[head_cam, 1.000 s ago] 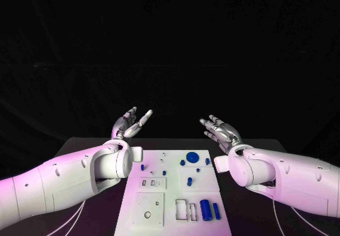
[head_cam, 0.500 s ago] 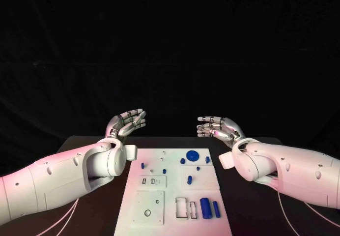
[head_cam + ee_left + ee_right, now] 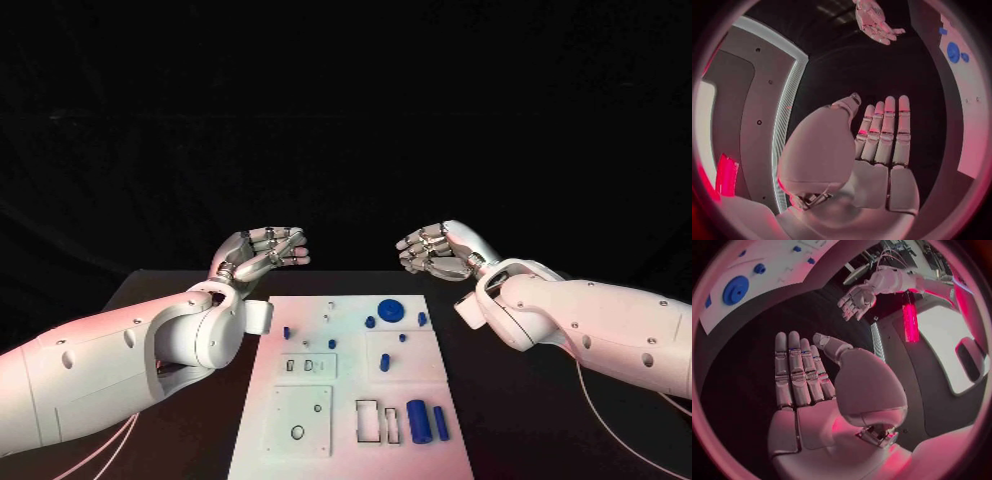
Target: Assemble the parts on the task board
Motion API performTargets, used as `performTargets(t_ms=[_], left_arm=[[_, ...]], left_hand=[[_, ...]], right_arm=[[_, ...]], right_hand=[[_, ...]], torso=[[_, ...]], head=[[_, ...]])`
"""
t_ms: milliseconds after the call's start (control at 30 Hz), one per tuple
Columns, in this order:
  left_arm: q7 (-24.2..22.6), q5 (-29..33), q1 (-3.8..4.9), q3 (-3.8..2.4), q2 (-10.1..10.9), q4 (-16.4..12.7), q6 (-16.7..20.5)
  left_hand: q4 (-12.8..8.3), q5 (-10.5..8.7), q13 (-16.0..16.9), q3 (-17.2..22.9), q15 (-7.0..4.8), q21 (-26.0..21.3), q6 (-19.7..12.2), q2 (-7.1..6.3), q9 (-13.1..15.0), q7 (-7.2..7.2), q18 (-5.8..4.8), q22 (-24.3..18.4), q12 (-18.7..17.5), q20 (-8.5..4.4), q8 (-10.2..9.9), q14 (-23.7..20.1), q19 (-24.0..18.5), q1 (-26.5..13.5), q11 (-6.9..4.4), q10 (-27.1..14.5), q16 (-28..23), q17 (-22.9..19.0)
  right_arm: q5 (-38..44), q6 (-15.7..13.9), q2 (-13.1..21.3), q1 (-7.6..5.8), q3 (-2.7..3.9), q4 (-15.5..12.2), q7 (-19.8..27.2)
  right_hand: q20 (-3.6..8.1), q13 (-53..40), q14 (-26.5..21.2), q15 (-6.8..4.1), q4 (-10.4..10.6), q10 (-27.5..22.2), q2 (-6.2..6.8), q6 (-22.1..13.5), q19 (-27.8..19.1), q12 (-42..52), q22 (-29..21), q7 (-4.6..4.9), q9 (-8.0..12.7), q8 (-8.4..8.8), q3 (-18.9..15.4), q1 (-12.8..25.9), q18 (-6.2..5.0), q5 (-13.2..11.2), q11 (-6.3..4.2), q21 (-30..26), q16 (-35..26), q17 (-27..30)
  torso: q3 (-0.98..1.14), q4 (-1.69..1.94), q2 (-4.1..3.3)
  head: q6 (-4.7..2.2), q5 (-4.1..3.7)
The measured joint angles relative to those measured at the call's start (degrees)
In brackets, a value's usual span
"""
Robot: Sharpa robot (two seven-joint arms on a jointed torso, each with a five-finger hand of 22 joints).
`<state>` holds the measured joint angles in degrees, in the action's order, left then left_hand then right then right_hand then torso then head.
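Hands: left (image 3: 264,250) & right (image 3: 440,250) empty, fingers apart, raised beyond task board (image 3: 356,400) w/ blue parts (image 3: 389,308).

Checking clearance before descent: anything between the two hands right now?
Nothing. In the head view the left hand and right hand hang raised beyond the task board, with bare dark space between them.

Dim, pink-tinted light; wrist views bend at edges.
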<state>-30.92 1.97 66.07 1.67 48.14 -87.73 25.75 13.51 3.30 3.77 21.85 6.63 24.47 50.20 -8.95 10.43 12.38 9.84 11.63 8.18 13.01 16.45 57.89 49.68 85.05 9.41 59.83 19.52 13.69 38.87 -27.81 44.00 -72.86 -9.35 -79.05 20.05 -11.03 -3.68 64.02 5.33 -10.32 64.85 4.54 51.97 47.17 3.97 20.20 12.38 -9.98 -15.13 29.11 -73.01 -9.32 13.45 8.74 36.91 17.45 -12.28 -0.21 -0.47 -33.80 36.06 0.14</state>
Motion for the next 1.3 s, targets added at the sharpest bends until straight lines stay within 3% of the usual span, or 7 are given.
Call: performTargets(t_ms=[200,300,433,500,633,867,1300], left_arm=[[0.7,-1.4,0.51,-0.62,2.4,-4.2,-1.6],[1.0,-1.9,1.0,-0.76,3.4,-6.0,-2.2],[1.4,-2.2,1.68,-0.89,4.5,-7.9,-2.7],[1.6,-2.2,1.96,-0.93,5.2,-8.6,-3.0],[1.9,-2.1,2.55,-1.13,5.8,-9.5,-3.3],[2.3,-2.0,2.87,-1.22,6.0,-10.1,-3.7],[3.0,-1.9,2.93,-1.25,5.8,-10.3,-4.4]], left_hand=[[0.0,0.0,0.0,0.0,-0.06,0.8,0.0,-1.21,-0.1,0.0,-0.02,0.3,-0.9,-0.12,-0.6,0.9,0.5,-0.7,-0.08,0.3,0.2,0.8],[0.0,0.0,0.0,0.0,0.1,1.2,0.0,-1.36,-0.1,0.0,-0.03,0.5,-1.5,-0.2,-0.6,0.5,0.6,-0.9,0.0,0.4,0.0,1.0],[0.0,0.0,0.0,0.0,0.15,1.3,0.0,-1.59,-0.1,0.0,-0.03,0.5,-1.5,-0.2,-0.8,0.0,0.6,-1.1,0.0,0.4,-0.3,1.0],[0.0,0.0,0.0,0.0,0.15,1.3,0.0,-1.59,-0.1,0.0,-0.03,0.5,-1.5,-0.2,-0.8,0.0,0.6,-1.1,0.0,0.4,-0.3,1.0],[0.0,0.0,0.0,0.0,0.15,1.3,0.0,-1.59,-0.1,0.0,-0.04,0.6,-1.8,-0.2,-0.8,0.0,0.6,-1.1,0.0,0.4,-0.3,1.1],[0.0,0.01,0.0,0.0,0.15,1.6,0.0,-1.73,-0.1,0.0,-0.05,0.7,-2.0,-0.21,-0.8,0.0,0.6,-1.3,0.0,0.4,-0.3,1.2],[0.0,0.01,0.0,0.0,0.15,1.8,0.0,-1.73,-0.2,0.0,-0.07,0.8,-2.3,-0.41,-1.1,0.0,0.8,-1.3,0.0,0.4,-0.3,1.3]], right_arm=[[12.6,1.7,-0.3,-1.96,0.11,0.1,-5.0],[18.6,3.2,-0.6,-2.72,0.14,-0.3,-7.8],[26.4,5.5,-1.2,-3.4,0.16,-1.2,-11.5],[30.1,6.8,-1.6,-3.64,0.16,-1.7,-13.3],[35.9,8.9,-2.4,-3.87,0.16,-2.1,-15.8],[42.9,12.0,-3.7,-3.84,0.12,-2.2,-18.6],[48.6,15.9,-4.9,-3.41,0.01,-1.8,-21.6]], right_hand=[[1.74,-0.2,7.3,-2.15,0.5,2.1,1.52,1.7,2.2,-0.1,4.9,-1.15,-0.3,0.44,-0.8,1.5,-0.01,1.2,-1.5,7.7,3.8,-4.9],[2.97,-0.6,11.2,-3.39,0.7,3.8,2.65,2.7,4.4,-0.1,7.3,-1.8,-0.7,0.76,-0.6,1.7,-0.86,1.4,-2.32,11.6,7.8,-9.5],[4.1,-1.0,13.6,-4.58,1.7,4.5,3.91,3.9,11.6,-0.1,14.9,-2.57,-1.8,0.85,1.3,2.5,-0.87,4.5,-3.01,19.9,12.9,-15.9],[4.29,-1.1,14.8,-4.74,2.2,4.3,4.41,3.9,15.2,-0.1,20.7,-2.57,-2.2,1.2,1.9,3.0,0.04,4.2,-3.13,24.2,14.5,-17.9],[4.32,-1.1,14.9,-4.73,2.6,3.1,4.84,3.9,16.8,-0.1,23.8,-2.62,-2.6,1.2,2.3,3.5,0.03,3.1,-2.91,26.2,15.3,-19.4],[4.31,-1.2,17.6,-4.73,3.7,-0.1,6.03,1.8,24.6,-0.1,37.6,-3.0,-3.5,2.38,2.7,4.2,2.82,3.5,-2.91,35.1,19.7,-22.7],[4.37,-1.8,18.0,-4.52,4.6,-2.3,6.25,1.4,29.0,0.5,46.9,-3.09,-5.0,2.38,1.9,4.0,4.05,2.3,-2.79,40.8,24.5,-25.5]], torso=[[-0.23,0.22,-1.91],[-0.43,0.44,-2.89],[-0.68,0.75,-4.24],[-0.77,0.84,-4.8],[-1.07,1.03,-6.0],[-1.4,1.41,-7.53],[-1.8,2.03,-8.65]], head=[[-0.1,-0.1],[-0.23,-0.36],[-0.25,-0.56],[-0.24,-0.66],[-0.16,-0.73],[0.01,-0.77],[-0.01,-1.05]])
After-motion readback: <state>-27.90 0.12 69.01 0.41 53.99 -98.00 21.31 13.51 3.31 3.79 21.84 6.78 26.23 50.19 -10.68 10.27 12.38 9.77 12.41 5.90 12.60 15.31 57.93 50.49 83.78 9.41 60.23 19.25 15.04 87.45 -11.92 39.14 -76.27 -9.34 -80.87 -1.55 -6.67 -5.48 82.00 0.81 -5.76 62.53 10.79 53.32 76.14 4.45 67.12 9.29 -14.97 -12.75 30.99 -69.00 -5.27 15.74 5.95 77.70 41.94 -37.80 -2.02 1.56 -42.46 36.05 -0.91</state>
